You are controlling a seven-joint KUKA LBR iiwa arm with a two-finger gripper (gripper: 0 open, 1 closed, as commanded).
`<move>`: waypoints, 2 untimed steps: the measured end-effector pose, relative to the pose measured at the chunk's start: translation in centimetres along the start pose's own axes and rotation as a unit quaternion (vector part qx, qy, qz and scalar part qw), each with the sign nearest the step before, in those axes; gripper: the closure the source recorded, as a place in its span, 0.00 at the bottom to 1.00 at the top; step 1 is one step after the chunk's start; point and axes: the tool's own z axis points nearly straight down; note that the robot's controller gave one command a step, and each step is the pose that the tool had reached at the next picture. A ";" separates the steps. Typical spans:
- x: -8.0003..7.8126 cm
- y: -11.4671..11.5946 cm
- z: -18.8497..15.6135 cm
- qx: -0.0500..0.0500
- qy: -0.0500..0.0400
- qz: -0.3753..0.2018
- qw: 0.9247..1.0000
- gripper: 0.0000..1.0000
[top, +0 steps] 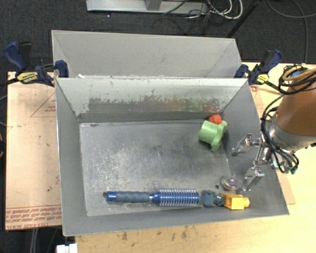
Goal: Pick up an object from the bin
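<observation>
My gripper (243, 165) hangs over the bin's right side with its two fingers spread apart and nothing between them. Just left of its lower fingertip lies a small round silvery thing (230, 183). A small yellow block (236, 202) with a dark bluish piece at its left end rests near the front right corner. A green plastic piece with a red cap (213, 130) sits up and to the left of the gripper, near the back wall.
A blue hairbrush (158, 197) with a long handle lies along the front wall, its bristled head pointing toward the yellow block. The arm with its orange cover and cables leans in over the right rim.
</observation>
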 end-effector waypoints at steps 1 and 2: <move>0.3 2.2 7.7 0.004 -0.023 0.002 1.000 0.00; 1.1 6.4 8.8 0.003 -0.016 0.074 0.997 0.00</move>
